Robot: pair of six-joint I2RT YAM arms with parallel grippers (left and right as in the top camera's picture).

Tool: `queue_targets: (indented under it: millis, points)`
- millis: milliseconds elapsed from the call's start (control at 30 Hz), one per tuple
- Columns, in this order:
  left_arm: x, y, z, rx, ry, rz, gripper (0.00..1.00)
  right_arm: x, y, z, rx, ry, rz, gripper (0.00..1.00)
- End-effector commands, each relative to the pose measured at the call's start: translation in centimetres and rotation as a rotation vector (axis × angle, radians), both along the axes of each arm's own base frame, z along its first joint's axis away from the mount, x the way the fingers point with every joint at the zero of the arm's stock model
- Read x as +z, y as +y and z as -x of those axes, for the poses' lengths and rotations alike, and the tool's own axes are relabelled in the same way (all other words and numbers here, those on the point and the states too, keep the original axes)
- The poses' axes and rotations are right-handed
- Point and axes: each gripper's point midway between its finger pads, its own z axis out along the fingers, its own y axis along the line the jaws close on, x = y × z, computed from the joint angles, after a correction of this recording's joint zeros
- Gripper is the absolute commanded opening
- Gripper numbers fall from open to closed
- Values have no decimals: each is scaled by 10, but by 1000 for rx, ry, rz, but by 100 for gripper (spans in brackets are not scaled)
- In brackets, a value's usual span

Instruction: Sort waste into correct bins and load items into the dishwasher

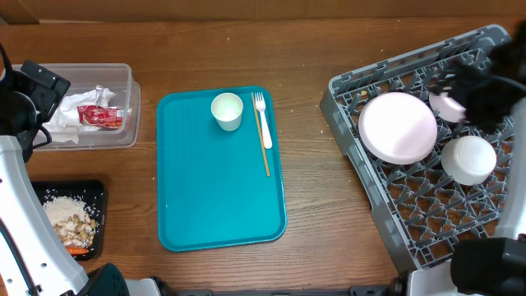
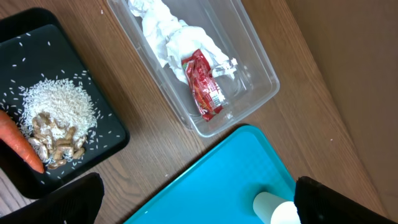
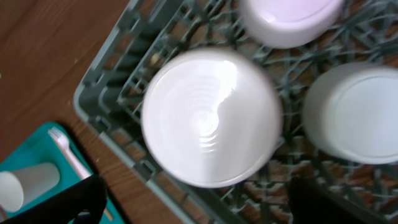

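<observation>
Grippers: left gripper (image 2: 199, 204) and right gripper (image 3: 193, 204) both spread wide, nothing held; only dark matte fingertips (image 2: 74, 194) show, at the btm corners of each wrist view.
Right gripper pos.: over the upper-middle part of the rack; arm is a dark blur at upper right of the overhead view.
Left gripper pos.: above the left end of the clear box.
Rack (image 1: 394, 238): grey plastic, square, latticed sides, peg grid; right side of overhead view, set at an angle.
Plate (image 1: 398, 127): large, round, pale pink, glossy w/ faint concentric rings; lies on the pegs, upper left of rack.
Pink bowl (image 1: 448, 104): small, smooth; just beyond the plate, partly hidden by the arm.
White bowl (image 1: 469, 159): round, glossy; right of plate, close beside it.
Cup (image 1: 227, 110): white, upright, on teal tray (image 1: 214, 205), top ctr.
Fork (image 1: 262, 123): white tines, white handle; flat on the tray, just right of cup.
Clear box (image 1: 131, 107): transparent plastic, rounded rim; upper left.
Napkins (image 2: 168, 31): white, crumpled, inside the box.
Wrapper (image 2: 204, 84): red, shiny, creased; inside the box, against the napkins.
Black tray (image 1: 99, 193): flat, rectangular; lower left.
Rice (image 2: 59, 102): white heap w/ loose grains, on black tray, brownish bits beside it.
Carrot (image 2: 22, 143): orange, smooth; at the tray's edge of the heap.
</observation>
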Motion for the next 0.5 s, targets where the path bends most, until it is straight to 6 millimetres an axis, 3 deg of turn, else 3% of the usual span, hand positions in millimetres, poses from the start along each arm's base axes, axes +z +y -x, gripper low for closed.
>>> queue_targets:
  millis: [0,67,233,333,467]
  points:
    - [0,0,0,12,-3,7,100,-27,29,0,101,90,24,90]
    - [0,0,0,11,-3,6,100,-47,42,1,146,152,59,86]
    - [0,0,0,11,-3,6,100,-83,44,14,167,323,193,80]
    - [0,0,0,11,-3,6,100,-93,42,18,135,363,266,80]
    - [0,0,0,11,-3,6,100,-101,60,36,133,430,200,80]
